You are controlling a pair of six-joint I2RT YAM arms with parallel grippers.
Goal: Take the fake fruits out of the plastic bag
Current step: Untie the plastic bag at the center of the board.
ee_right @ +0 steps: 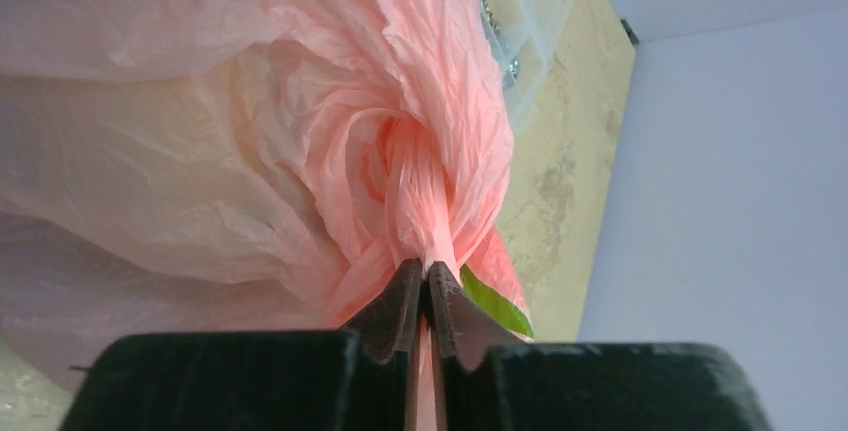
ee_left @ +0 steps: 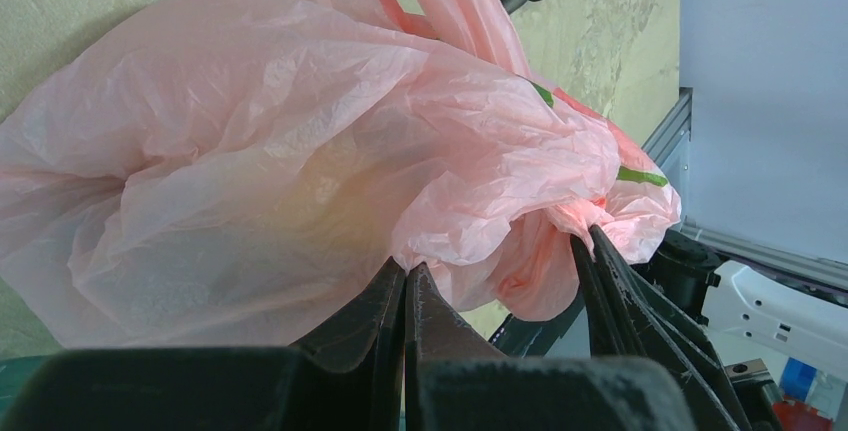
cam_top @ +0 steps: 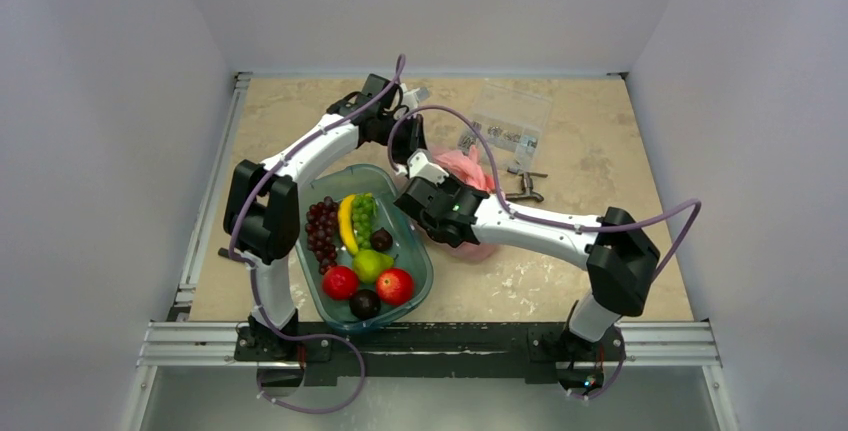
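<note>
Inside left end effector (ee_left: 405, 276) and right end effector (ee_right: 427, 286) sits plastic bag (ee_left: 250, 131).

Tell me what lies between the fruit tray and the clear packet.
The pink bag lies in that stretch, partly under the right arm; the top view shows it.

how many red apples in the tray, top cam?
2. One red apple sits at the near-left of the tray, the other near-right, with a dark plum between them. The left arm overlaps the tray's left rim, so one could be hidden there.
</note>
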